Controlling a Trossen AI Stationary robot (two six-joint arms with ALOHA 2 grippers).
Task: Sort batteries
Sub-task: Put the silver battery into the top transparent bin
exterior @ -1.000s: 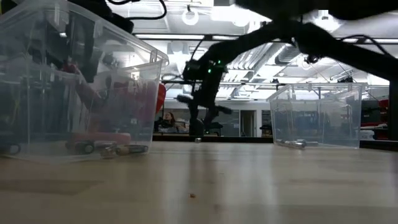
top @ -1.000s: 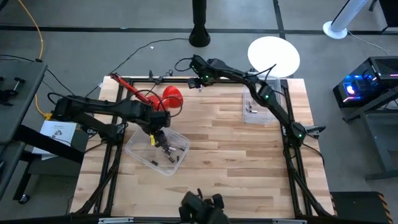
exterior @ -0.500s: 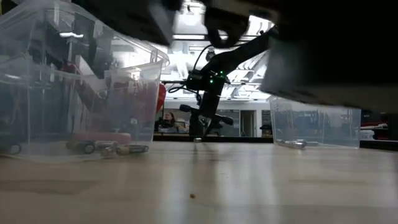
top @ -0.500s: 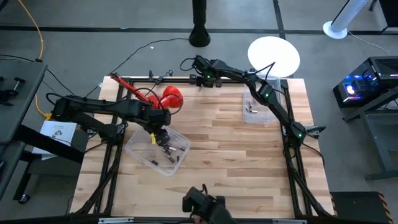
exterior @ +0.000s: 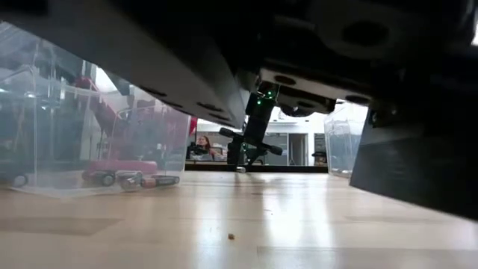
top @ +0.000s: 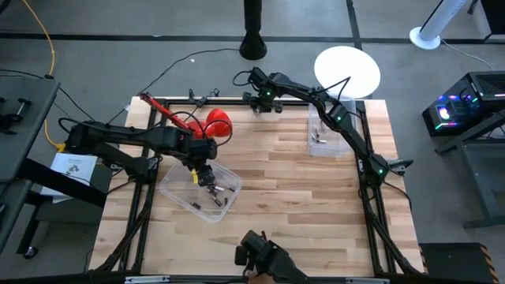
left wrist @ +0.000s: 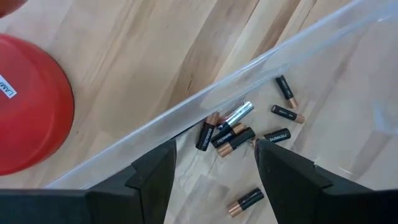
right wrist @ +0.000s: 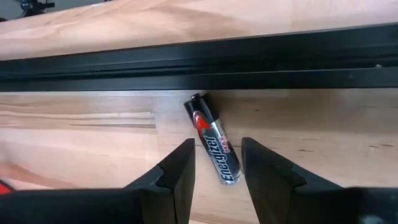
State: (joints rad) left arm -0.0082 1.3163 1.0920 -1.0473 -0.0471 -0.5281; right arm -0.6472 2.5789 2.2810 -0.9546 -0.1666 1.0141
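Note:
A black battery [right wrist: 214,149] lies on the wood beside the black rail [right wrist: 199,65] at the table's far edge; in the low view the battery [exterior: 239,169] is a tiny speck. My right gripper [right wrist: 216,179] [top: 264,104] hangs open just above it, one finger on each side of the battery's nearer end, apart from it. Over the clear left bin [top: 175,189], my left gripper [left wrist: 214,180] [top: 203,172] stands open and holds nothing. Several dark and copper batteries [left wrist: 227,132] lie on that bin's floor. The clear right bin [top: 322,136] holds a few silvery ones.
A red plunger-like tool [top: 213,124] lies at the far left by the left bin. At the table's near edge a dark device [top: 260,256] stands before the low camera and covers much of that view. Bare wood lies between the two bins.
My right gripper has come down toward the battery at the far edge, shifted a little toward the table's right and rolled about its own axis. The dark device at the near edge has moved in front of the low camera.

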